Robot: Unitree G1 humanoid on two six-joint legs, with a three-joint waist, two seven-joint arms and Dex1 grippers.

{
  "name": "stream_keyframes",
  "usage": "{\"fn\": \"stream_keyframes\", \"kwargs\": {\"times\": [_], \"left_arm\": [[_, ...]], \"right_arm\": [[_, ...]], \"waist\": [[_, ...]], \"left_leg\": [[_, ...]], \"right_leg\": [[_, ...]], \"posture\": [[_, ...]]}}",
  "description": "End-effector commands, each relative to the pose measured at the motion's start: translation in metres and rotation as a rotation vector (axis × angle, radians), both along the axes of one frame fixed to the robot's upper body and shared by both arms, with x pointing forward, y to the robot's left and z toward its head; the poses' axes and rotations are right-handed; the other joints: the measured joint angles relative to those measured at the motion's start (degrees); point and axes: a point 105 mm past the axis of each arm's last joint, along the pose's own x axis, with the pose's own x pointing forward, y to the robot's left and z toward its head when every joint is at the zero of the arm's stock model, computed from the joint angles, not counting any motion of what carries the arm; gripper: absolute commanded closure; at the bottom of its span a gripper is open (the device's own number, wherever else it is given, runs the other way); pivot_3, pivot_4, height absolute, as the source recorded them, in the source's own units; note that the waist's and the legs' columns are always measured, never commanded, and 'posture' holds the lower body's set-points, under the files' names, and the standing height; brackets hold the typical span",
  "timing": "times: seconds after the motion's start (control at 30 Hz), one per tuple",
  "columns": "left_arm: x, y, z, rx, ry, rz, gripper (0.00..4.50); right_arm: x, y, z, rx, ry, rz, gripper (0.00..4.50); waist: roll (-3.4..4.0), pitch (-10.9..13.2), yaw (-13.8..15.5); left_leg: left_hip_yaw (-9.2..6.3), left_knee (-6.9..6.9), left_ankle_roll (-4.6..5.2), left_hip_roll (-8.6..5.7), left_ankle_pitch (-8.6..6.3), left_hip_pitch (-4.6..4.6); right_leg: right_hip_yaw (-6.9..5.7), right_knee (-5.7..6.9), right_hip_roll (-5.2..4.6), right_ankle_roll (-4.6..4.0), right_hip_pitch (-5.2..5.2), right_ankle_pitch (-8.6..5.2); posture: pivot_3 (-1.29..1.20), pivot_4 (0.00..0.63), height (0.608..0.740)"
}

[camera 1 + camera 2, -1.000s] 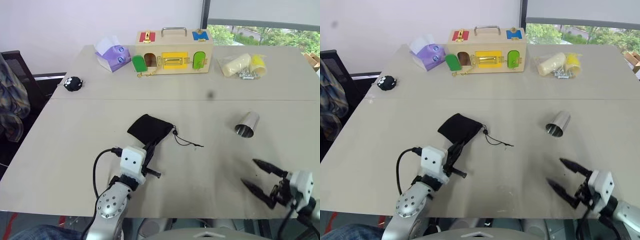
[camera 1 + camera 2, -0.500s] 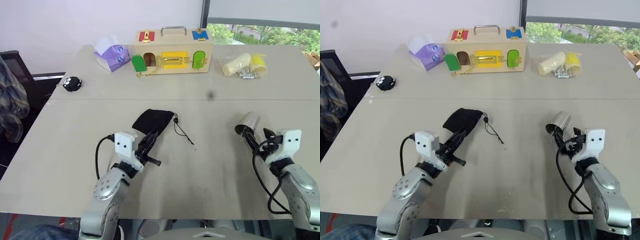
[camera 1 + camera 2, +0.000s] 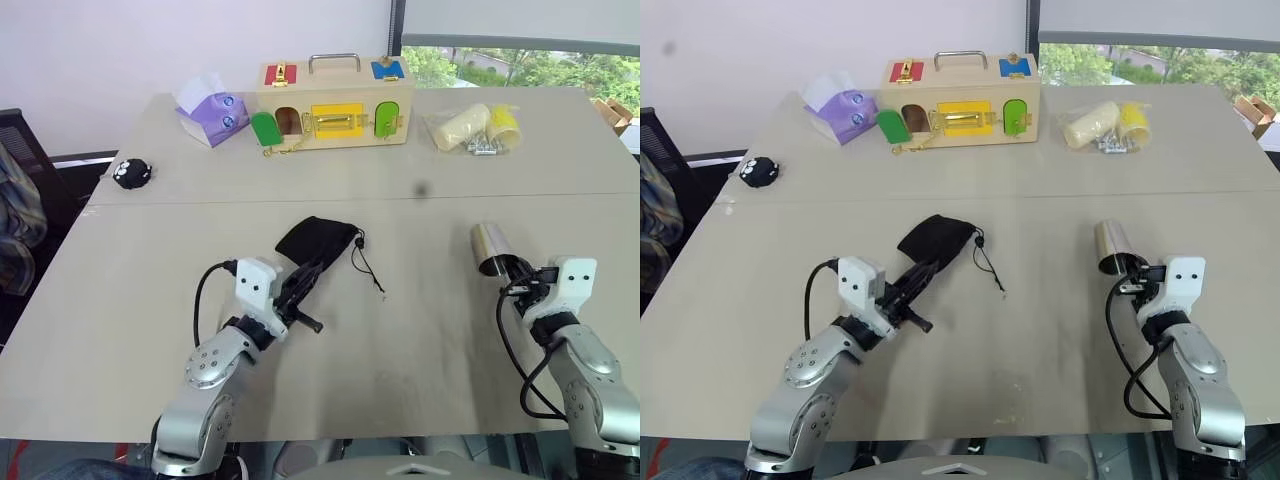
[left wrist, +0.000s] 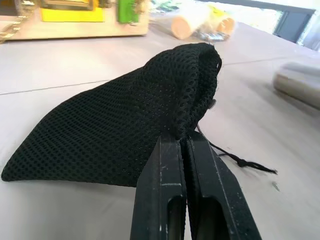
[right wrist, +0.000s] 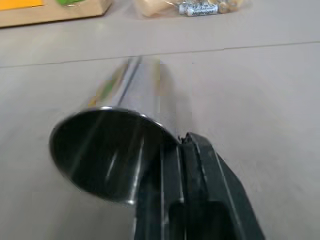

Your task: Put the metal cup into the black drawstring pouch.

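Note:
The metal cup [image 3: 489, 247] lies on its side on the right of the table, its open mouth facing me. My right gripper [image 3: 513, 286] is shut on the near rim of the cup [image 5: 120, 100], with one finger [image 5: 172, 170] at the mouth's edge. The black drawstring pouch [image 3: 315, 238] lies left of centre, its cord [image 3: 366, 268] trailing to the right. My left gripper [image 3: 308, 283] is shut on the near edge of the pouch [image 4: 125, 130], where the fabric bunches at the fingertips [image 4: 170, 150].
Along the far edge stand a wooden lock box [image 3: 335, 100], a purple tissue pack [image 3: 210, 108] and a bagged pale yellow roll [image 3: 470, 127]. A small black-and-white toy [image 3: 130, 173] sits at the far left. A dark chair [image 3: 15, 210] stands beside the table's left edge.
My right gripper travelled from the table's front edge up to the cup and shut on its rim. The left gripper keeps its hold on the pouch, which shifted slightly. The camera moved a little.

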Motion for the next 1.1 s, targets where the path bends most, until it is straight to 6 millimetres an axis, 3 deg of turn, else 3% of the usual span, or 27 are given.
{"fn": "stream_keyframes", "kwargs": {"times": [0.03, 0.2, 0.33, 0.83, 1.1], "left_arm": [[0.001, -0.004, 0.01, 0.002, -0.043, -0.058, 4.5], [0.004, -0.008, 0.015, -0.013, -0.046, -0.146, 4.5], [0.004, -0.011, 0.021, -0.039, -0.038, -0.202, 4.5], [0.006, -0.014, 0.033, -0.083, -0.014, -0.265, 4.5], [0.001, -0.023, 0.03, -0.04, -0.034, -0.328, 4.5]], "right_arm": [[-0.006, 0.035, 0.047, 0.106, -0.162, 0.236, 4.44], [-0.019, 0.095, 0.079, 0.138, -0.193, 0.552, 4.44], [-0.03, 0.128, 0.082, 0.123, -0.166, 0.699, 4.44], [-0.032, 0.15, 0.072, 0.075, -0.159, 0.751, 4.44], [-0.029, 0.15, 0.051, 0.005, -0.044, 0.723, 4.44]], "waist": [[0.01, 0.0, 0.0], [-0.01, 0.0, -0.6], [-0.05, 0.0, -0.9], [-0.07, 0.0, -1.2], [-0.07, 0.0, -1.2]], "left_leg": [[0.0, 0.0, 0.0, 0.02, 0.0, 0.0], [-0.01, -0.01, 0.01, 0.07, 0.0, -0.02], [-0.09, -0.01, 0.01, 0.09, -0.01, -0.03], [-0.09, -0.01, 0.0, 0.07, 0.0, -0.04], [-0.08, -0.01, 0.0, 0.07, 0.0, -0.04]], "right_leg": [[0.0, 0.0, 0.02, -0.01, 0.0, 0.01], [-0.01, -0.02, 0.04, -0.05, -0.01, 0.03], [-0.02, -0.04, 0.04, -0.07, -0.03, 0.04], [-0.03, -0.03, 0.05, -0.05, -0.07, 0.08], [-0.03, -0.04, 0.05, -0.05, -0.07, 0.08]], "posture": [[0.0, 0.15, 0.74], [0.0, 0.15, 0.74], [0.0, 0.15, 0.74], [0.0, 0.15, 0.74], [0.0, 0.15, 0.74]]}}
